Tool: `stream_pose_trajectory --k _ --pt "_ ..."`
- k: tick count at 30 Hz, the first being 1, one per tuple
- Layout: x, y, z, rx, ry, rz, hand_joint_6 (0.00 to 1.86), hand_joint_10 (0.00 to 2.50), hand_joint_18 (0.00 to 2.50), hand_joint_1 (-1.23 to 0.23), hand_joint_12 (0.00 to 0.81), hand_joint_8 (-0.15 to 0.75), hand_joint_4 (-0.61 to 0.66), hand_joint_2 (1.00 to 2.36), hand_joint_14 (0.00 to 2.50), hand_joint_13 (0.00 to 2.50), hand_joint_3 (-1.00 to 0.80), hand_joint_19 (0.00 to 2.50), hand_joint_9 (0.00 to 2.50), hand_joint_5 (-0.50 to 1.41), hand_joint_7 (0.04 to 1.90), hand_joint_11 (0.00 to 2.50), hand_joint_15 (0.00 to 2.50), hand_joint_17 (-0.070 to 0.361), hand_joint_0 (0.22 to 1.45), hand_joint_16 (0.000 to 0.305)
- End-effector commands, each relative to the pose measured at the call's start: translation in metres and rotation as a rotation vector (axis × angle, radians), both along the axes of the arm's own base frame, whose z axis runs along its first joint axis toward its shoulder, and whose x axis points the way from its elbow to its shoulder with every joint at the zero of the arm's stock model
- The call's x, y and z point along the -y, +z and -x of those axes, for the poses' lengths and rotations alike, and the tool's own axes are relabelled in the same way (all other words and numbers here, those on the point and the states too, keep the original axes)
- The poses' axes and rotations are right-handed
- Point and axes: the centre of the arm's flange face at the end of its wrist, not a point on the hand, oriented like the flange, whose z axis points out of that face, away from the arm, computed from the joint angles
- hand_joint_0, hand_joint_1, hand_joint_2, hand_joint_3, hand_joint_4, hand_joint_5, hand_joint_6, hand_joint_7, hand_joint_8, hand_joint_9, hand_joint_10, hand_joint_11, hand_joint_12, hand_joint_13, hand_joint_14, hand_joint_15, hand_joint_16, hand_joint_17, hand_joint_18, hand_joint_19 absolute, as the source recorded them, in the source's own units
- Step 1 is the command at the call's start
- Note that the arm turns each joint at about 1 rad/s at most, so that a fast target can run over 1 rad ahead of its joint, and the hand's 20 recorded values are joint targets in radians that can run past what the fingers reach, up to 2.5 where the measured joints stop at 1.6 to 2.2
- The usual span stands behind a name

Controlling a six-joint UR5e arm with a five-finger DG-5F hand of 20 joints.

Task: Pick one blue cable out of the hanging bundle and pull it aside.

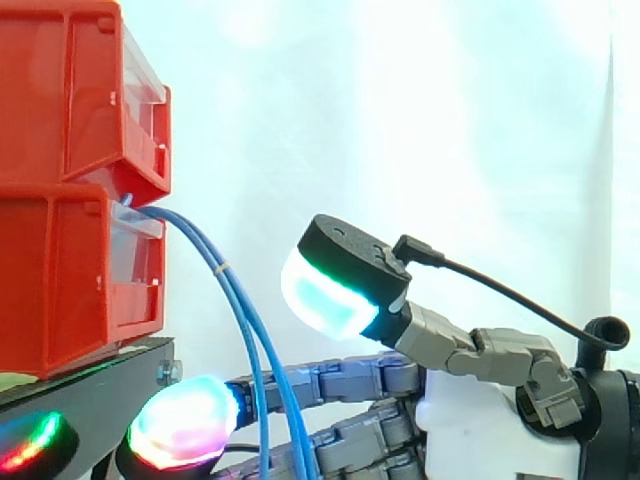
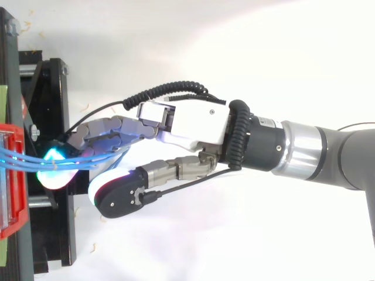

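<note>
Straight, jointed fingers [image 1: 350, 380] of the hand [image 2: 193, 124] reach left among thin blue cables [image 1: 222, 266] drooping from red plastic bins [image 1: 60, 260], thumb raised wide.

No legible writing reaches you from this scene. The clear plastic label windows [image 1: 140, 62] on the fronts of the stacked red plastic bins [image 1: 60, 100] carry no words or numbers you can make out. The small pale marking [image 2: 267, 121] on the black collar [image 2: 258, 140] behind the hand [image 2: 193, 120] is too small for you to read.
</note>
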Motion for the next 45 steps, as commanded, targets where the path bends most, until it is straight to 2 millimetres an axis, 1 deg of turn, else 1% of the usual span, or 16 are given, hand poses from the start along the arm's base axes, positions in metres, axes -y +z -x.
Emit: stream_pose_trajectory --k 1,6,11,17,18,19,23,30,31,32,33,36,45 --pt "-0.001 0.000 0.000 0.003 0.001 -0.001 0.50 0.00 0.29 -0.47 0.371 0.313 0.30 1.00 0.01 0.40 -0.50 0.28 0.61 -0.17 0.78 0.09 0.19 0.136 0.48 0.060" --pt "-0.002 0.002 -0.001 0.007 0.003 -0.002 0.50 0.00 0.32 -0.47 0.369 0.317 0.32 1.00 0.01 0.43 -0.50 0.29 0.64 -0.16 0.81 0.10 0.21 0.135 0.48 0.060" --pt "0.003 0.003 -0.002 0.007 -0.001 -0.012 0.50 0.00 0.35 -0.48 0.370 0.318 0.33 1.00 0.01 0.45 -0.50 0.30 0.67 -0.15 0.84 0.12 0.22 0.134 0.48 0.060" --pt "0.003 0.014 -0.008 0.011 0.007 -0.014 0.50 0.00 0.37 -0.49 0.366 0.321 0.35 1.00 0.01 0.48 -0.49 0.30 0.70 -0.13 0.90 0.14 0.23 0.132 0.49 0.059" --pt "0.003 0.018 -0.009 0.007 0.007 -0.013 0.50 0.00 0.38 -0.49 0.364 0.321 0.35 1.00 0.01 0.48 -0.49 0.30 0.71 -0.13 0.93 0.14 0.23 0.131 0.49 0.058" --pt "0.003 0.017 -0.009 0.002 0.007 -0.014 0.50 0.00 0.38 -0.50 0.363 0.321 0.35 1.00 0.01 0.48 -0.49 0.31 0.71 -0.13 0.94 0.15 0.23 0.131 0.49 0.058" --pt "0.003 0.024 -0.012 0.004 0.007 -0.014 0.50 0.00 0.39 -0.52 0.358 0.319 0.35 1.00 0.01 0.49 -0.47 0.31 0.72 -0.12 1.00 0.15 0.23 0.128 0.51 0.057" --pt "0.002 0.028 -0.014 0.011 0.009 -0.015 0.50 0.01 0.40 -0.57 0.350 0.312 0.26 1.01 0.01 0.50 -0.41 0.32 0.74 -0.10 1.19 0.18 0.24 0.123 0.53 0.055" --pt "0.002 0.026 -0.014 0.010 0.010 -0.015 0.50 0.01 0.40 -0.58 0.348 0.312 0.24 1.01 0.01 0.50 -0.40 0.32 0.74 -0.10 1.23 0.19 0.24 0.122 0.54 0.054" --pt "0.002 0.028 -0.014 0.011 0.010 -0.015 0.50 0.01 0.41 -0.58 0.348 0.312 0.24 1.01 0.01 0.50 -0.40 0.32 0.74 -0.10 1.23 0.20 0.24 0.122 0.54 0.054" --pt "0.002 0.030 -0.015 0.016 0.010 -0.016 0.50 0.01 0.41 -0.59 0.347 0.314 0.21 1.01 0.01 0.51 -0.39 0.32 0.75 -0.09 1.29 0.20 0.24 0.121 0.54 0.054" --pt "0.001 0.031 -0.016 0.017 0.013 -0.016 0.50 0.01 0.42 -0.61 0.345 0.312 0.20 1.01 0.01 0.51 -0.37 0.32 0.76 -0.09 1.37 0.21 0.25 0.121 0.55 0.054" --pt "0.005 0.033 -0.017 0.010 0.020 -0.015 0.50 0.01 0.43 -0.59 0.352 0.315 0.23 1.01 0.01 0.52 -0.44 0.33 0.76 -0.10 1.30 0.22 0.26 0.124 0.52 0.055"
